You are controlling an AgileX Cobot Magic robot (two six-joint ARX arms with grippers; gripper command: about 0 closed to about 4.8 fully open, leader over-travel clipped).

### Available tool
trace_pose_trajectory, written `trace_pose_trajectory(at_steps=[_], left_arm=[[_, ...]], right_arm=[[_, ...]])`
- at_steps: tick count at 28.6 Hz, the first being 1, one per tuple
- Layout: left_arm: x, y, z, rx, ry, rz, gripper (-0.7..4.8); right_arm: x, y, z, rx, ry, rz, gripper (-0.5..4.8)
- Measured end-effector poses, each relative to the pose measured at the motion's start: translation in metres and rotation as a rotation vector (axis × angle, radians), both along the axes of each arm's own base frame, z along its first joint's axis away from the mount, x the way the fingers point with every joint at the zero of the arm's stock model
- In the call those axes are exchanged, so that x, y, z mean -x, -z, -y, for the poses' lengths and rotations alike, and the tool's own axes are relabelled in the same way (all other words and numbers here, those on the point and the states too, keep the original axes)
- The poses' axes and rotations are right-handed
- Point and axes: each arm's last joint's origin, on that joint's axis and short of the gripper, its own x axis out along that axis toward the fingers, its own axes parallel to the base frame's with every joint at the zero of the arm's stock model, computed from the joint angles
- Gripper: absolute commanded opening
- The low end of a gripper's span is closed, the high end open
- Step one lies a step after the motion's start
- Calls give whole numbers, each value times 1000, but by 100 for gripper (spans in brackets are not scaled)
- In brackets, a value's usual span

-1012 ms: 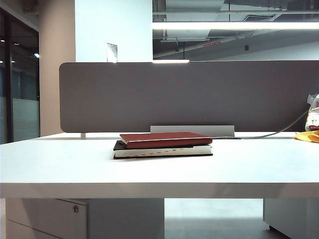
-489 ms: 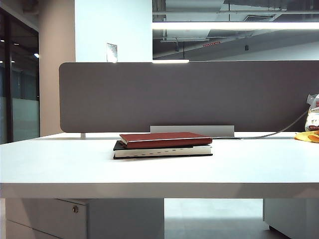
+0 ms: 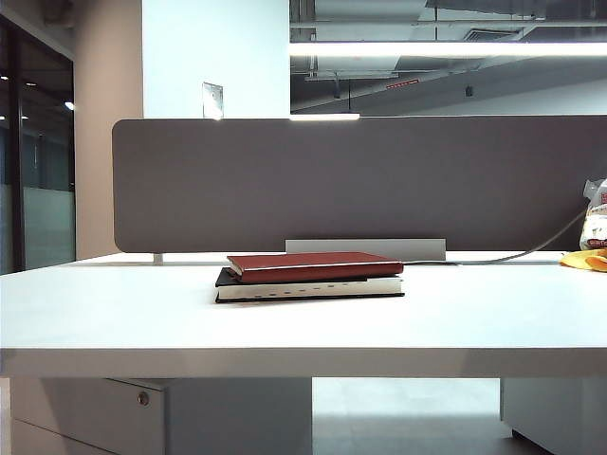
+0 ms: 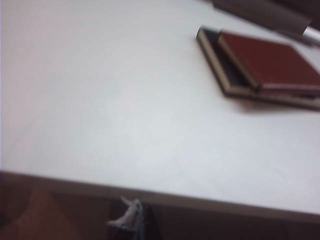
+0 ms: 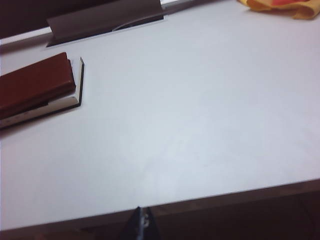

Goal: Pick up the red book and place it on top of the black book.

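Your left gripper (image 4: 134, 220): jaws pressed together, empty, back at near table edge. Your right gripper (image 5: 142, 222): only tip shows, shut and empty, also at near edge. Red book (image 3: 313, 264) lies flat atop black book (image 3: 313, 287), mid white table (image 3: 493, 318), well apart from both. Yellow cloth (image 5: 280, 6) at far right corner.

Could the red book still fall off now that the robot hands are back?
Maybe. The red book lies on the black book with nothing holding it, so a bump could slide it. The left hand and right hand, both shut, sit back past the table's edge, touching nothing, so that risk looks small.
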Motion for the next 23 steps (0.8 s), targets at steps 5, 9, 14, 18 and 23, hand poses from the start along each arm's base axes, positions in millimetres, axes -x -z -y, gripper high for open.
trace_pose_trajectory(at_steps=[5, 9, 14, 18, 23], left_arm=[[3, 3, 0, -3, -2, 18, -6], [4, 2, 0, -7, 0, 32, -6], [4, 2, 0, -31, -3, 36, -6], [4, 2, 0, -52, -3, 41, -6], [4, 2, -1, -69, 0, 44, -6]], right_arm=[[1, 7, 1, 2, 13, 4, -1], [-1, 17, 1, 12, 26, -38, -1], [-1, 25, 2, 34, 73, -72, -1], [-2, 24, 2, 33, 79, -60, -1], [-3, 31, 2, 43, 82, -78, -1]])
